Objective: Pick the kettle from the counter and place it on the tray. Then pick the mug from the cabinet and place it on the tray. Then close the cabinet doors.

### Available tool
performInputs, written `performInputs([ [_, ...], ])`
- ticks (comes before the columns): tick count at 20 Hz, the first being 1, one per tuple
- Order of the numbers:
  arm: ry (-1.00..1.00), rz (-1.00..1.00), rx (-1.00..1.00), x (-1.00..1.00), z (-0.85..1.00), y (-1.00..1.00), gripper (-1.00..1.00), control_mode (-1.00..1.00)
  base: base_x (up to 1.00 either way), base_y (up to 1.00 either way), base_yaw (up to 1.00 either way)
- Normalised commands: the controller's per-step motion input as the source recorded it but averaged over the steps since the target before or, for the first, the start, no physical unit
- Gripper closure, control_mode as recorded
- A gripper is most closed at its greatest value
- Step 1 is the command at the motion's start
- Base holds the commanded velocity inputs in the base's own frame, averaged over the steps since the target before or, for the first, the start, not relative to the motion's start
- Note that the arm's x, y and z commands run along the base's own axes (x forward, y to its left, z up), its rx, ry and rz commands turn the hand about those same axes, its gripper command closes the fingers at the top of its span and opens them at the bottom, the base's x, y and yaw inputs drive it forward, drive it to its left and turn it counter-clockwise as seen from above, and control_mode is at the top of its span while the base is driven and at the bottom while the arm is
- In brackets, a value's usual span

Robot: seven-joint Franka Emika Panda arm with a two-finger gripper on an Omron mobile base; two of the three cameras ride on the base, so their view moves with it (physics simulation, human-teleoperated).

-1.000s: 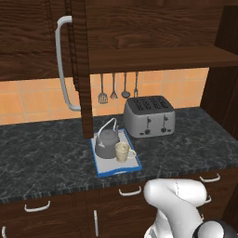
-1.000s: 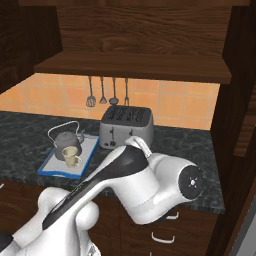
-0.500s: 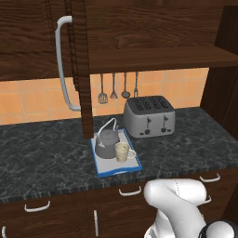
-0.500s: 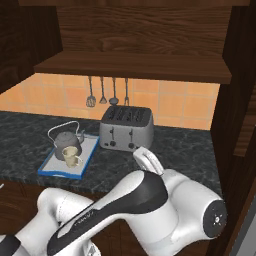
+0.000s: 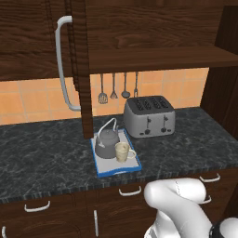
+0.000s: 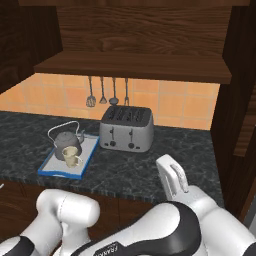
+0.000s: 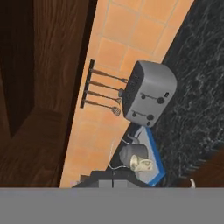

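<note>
We've got the kettle (image 5: 107, 144) sitting on the tray (image 5: 132, 166), and the mug (image 5: 122, 151) right there beside it on the same tray, touching or nearly so, out on the dark surface (image 5: 42, 153). Two of three jobs look done to us. What's left is the cabinet doors: in the left base view one cabinet door (image 5: 82, 69) stands swung out edge-on toward us, its pale bar handle (image 5: 62, 65) showing, and the cabinet shelf (image 5: 158, 58) lies bare behind it.

The right base view gives us the open shelf and the toaster (image 6: 126, 129) square on, plus a dark panel at the far right that may be the other door; we can't say. The hand view, rolled sideways, catches the hanging utensils (image 7: 103, 89) and tray. The gripper's own tips we can't make out; we take it as closed and empty-handed.
</note>
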Motion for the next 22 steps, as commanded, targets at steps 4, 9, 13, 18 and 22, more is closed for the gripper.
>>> performInputs([
  [4, -0.01, 0.00, 0.03, -0.05, 0.00, -0.03, 1.00, -1.00, 0.00, 0.00, 0.00],
  [9, -0.09, -0.02, 0.13, -0.08, 0.03, -0.15, 1.00, -1.00, 0.00, 0.00, 0.00],
  [13, -0.17, -0.10, 0.30, 0.00, 0.10, -0.34, 1.00, -1.00, 0.00, 0.00, 0.00],
  [18, -0.12, -0.09, 0.27, 0.00, 0.02, -0.43, 1.00, -1.00, 0.00, 0.00, 0.00],
  [22, 0.00, -0.04, 0.02, -0.09, 0.00, -0.39, 1.00, -1.00, 0.00, 0.00, 0.00],
])
